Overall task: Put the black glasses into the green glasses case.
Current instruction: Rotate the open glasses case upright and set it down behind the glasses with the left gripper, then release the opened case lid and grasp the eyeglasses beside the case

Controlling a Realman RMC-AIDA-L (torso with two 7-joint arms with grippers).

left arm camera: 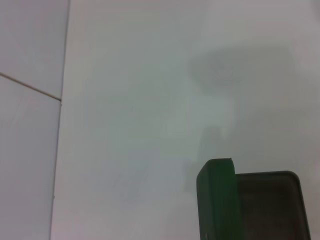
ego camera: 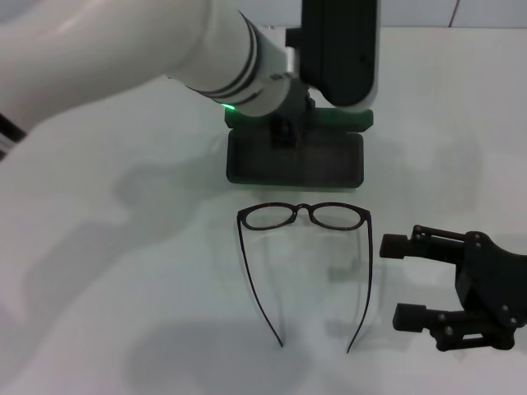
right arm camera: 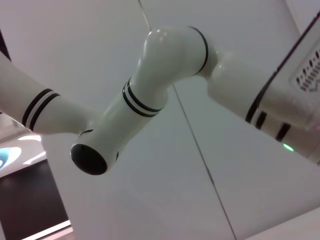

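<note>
The white surface [ego camera: 123, 271] carries the glasses [ego camera: 305, 218] and, just beyond them, the case [ego camera: 295, 158]. The case lies open: its dark tray faces up, and its green lid [ego camera: 346, 119] stands along the far edge. The glasses sit apart from the case with a strip of bare surface between. Their lenses are toward the case, and both temple arms are unfolded and run back toward the robot.

The left arm [ego camera: 165, 58] reaches across from the left and covers the far part of the case. The left gripper [ego camera: 286, 130] hangs over the tray's far left part, right at the lid; its fingers are hidden under the wrist housing, so I cannot tell whether they are apart or together, or whether they touch the case. The left wrist view shows only a corner of the case [left arm camera: 270, 205] with its green lid edge on and the pale surface [left arm camera: 135, 100] around it.

The right gripper [ego camera: 416, 280] is held well above the surface at the right, near the right temple arm but not touching it. Its two fingers are spread wide and hold nothing. The right wrist view shows only the robot's arm [right arm camera: 150, 95] above.
</note>
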